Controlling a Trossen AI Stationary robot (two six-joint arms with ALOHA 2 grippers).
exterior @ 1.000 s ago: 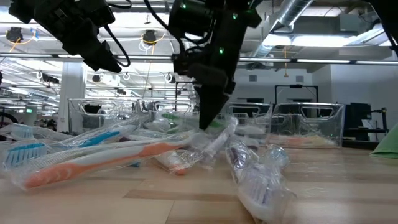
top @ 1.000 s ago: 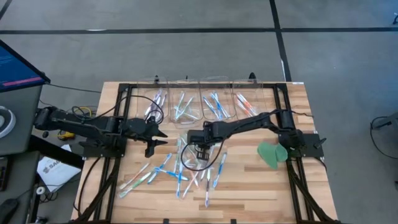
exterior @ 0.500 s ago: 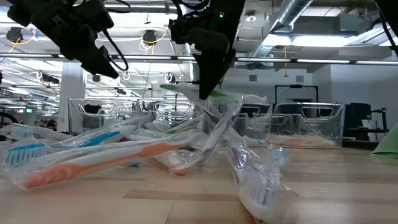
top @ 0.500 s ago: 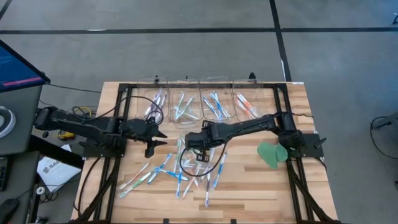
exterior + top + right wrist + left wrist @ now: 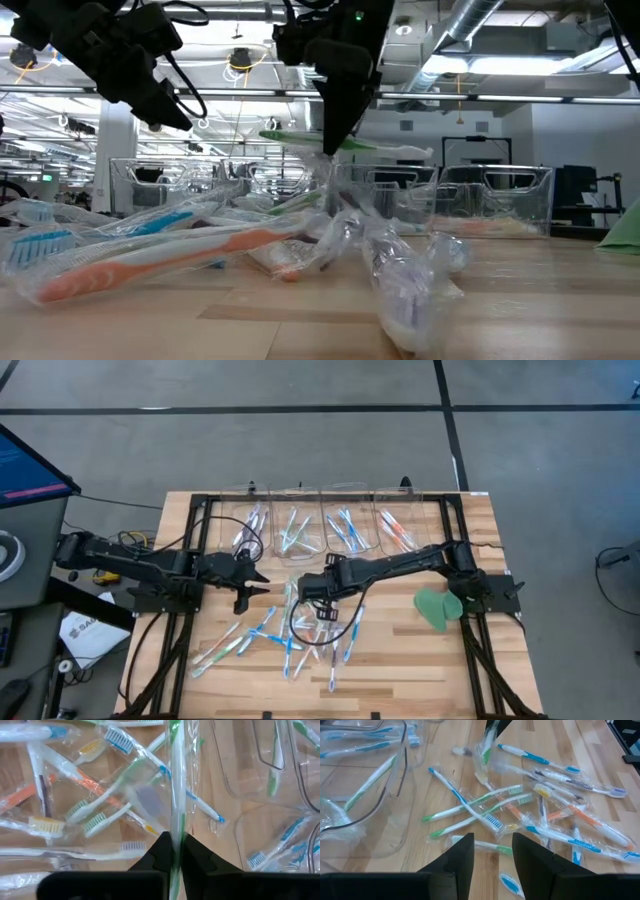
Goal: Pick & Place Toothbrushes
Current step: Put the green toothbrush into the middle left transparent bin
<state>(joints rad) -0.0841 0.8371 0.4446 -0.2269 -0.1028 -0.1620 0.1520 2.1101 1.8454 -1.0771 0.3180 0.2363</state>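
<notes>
Many toothbrushes (image 5: 300, 635) litter wooden table (image 5: 400, 670).

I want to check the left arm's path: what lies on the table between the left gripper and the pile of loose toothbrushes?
In the high view, only bare wood separates the left gripper from the pile of toothbrushes.

The whole table (image 5: 400, 660) and both arms are seen at a downward slant and from far above in the high view, while the low view is taken at tabletop height, level across the pile (image 5: 200, 245) towards the bins (image 5: 490, 195) and the room behind. Each wrist view is taken close over the wood, forward past that arm's own fingers. The pile under the right gripper (image 5: 318, 592) is shared by all four views, and the left gripper (image 5: 252, 582) is seen beside it.
</notes>
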